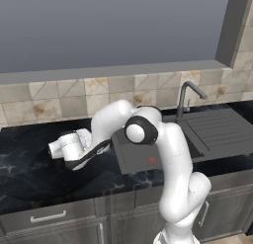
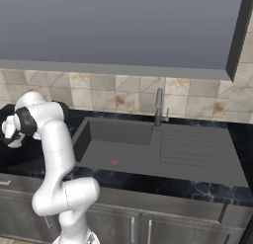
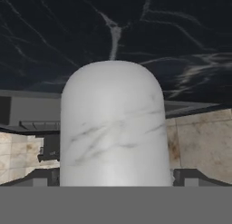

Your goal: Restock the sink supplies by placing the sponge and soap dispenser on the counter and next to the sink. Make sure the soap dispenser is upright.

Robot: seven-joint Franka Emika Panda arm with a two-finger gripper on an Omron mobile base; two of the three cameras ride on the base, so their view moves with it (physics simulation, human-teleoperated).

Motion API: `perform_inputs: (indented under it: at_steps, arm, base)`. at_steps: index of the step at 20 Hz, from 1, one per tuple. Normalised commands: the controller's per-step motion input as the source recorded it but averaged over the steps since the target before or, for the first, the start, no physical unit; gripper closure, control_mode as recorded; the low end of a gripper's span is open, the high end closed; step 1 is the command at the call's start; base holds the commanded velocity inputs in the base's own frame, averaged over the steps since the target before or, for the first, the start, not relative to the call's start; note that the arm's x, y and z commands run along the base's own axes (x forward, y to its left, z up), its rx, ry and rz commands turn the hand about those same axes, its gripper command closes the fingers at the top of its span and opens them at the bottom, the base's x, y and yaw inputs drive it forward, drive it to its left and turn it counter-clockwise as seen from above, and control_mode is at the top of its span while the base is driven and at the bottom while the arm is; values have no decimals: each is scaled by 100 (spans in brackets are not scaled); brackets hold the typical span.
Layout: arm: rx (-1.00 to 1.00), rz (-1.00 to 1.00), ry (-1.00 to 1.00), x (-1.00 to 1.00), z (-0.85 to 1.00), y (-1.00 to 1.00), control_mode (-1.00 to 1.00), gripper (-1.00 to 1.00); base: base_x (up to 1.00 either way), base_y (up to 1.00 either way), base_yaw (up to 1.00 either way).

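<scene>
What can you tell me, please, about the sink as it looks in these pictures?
The sink is a dark grey rectangular basin sunk into the black marbled counter, with a ribbed draining board on one side. A curved grey metal tap stands at its back edge, before the tiled wall. A small red mark shows on the basin floor. The robot's arm rises in front of it in the left base view.

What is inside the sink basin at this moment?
The sink basin holds no object that shows; a small red mark lies on its floor. In the left base view the arm covers part of the basin, and the near wall's inner face is hidden.
</scene>
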Motion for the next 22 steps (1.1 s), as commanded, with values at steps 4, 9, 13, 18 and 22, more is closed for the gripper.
perform_inputs:
  at_steps: [4, 9, 13, 18, 22]
  arm:
    - [2, 0, 0, 0, -17, 24, -100, -100]
    - [0, 0, 0, 0, -20, 39, -100, -100]
    - [0, 0, 0, 0, -12, 36, -100, -100]
    - [0, 0, -1, -4, 2, 27, -100, -100]
    - [0, 0, -7, -39, 35, 7, -100, -100]
  base:
    - [0, 0, 0]
    - [0, 0, 0]
    - [0, 0, 0]
    - [0, 0, 0]
    - [0, 0, 0]
